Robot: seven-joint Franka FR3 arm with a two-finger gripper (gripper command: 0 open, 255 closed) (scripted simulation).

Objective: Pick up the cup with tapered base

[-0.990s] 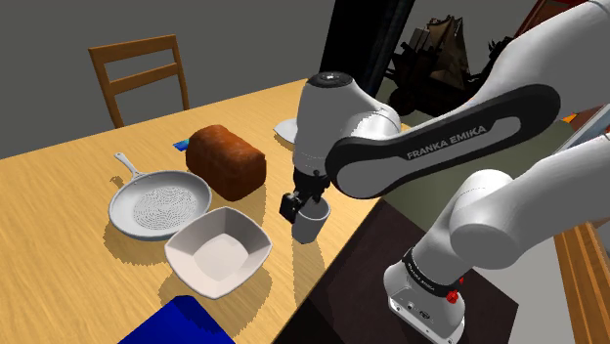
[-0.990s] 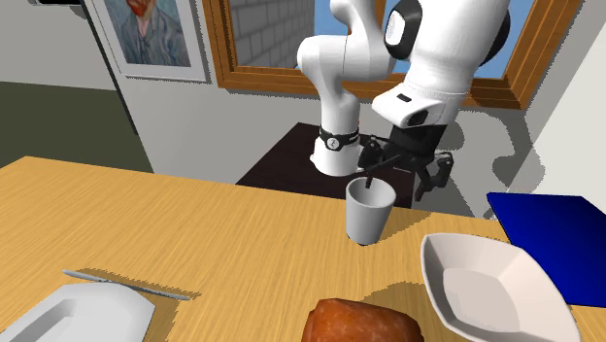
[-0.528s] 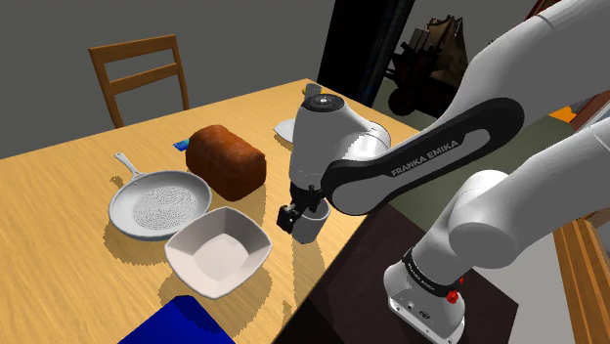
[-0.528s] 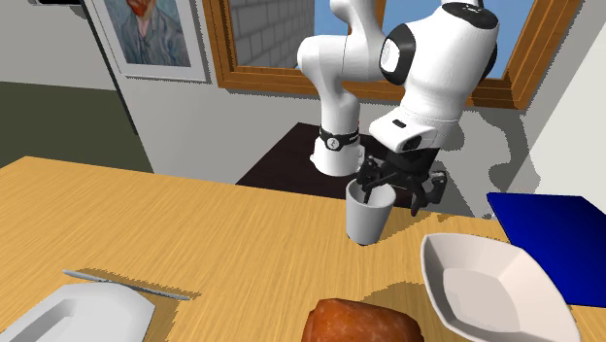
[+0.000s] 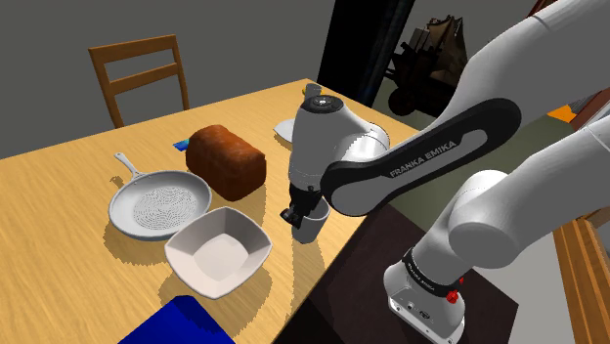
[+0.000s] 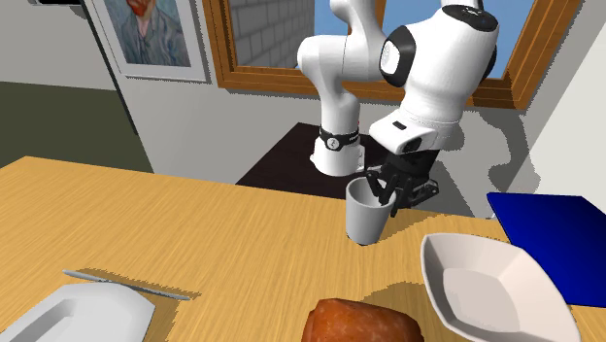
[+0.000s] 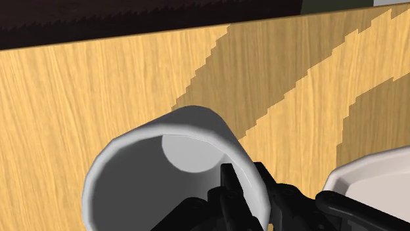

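A light grey cup (image 5: 312,230) that narrows toward its base stands upright on the wooden table (image 5: 68,264), near the edge beside my stand. My black gripper (image 5: 298,214) reaches down onto it and is shut on its rim. In the second exterior view, the gripper (image 6: 392,193) clasps the cup (image 6: 365,216) on the wall facing the white bowl. Looking along the gripper (image 7: 247,188), one finger is inside the cup (image 7: 135,141) and the other outside, with the rim wall pinched between them.
A white square bowl (image 5: 217,251) sits close beside the cup. Farther off are a grey pan (image 5: 159,204), a brown loaf (image 5: 227,159) and a white plate (image 5: 286,128). A blue block (image 5: 181,322) lies at the table's near corner. A wooden chair (image 5: 142,73) stands beyond the table.
The gripper came down over the cup's rim with its fingers apart, then closed on the rim wall. The cup has stayed in place on the table.
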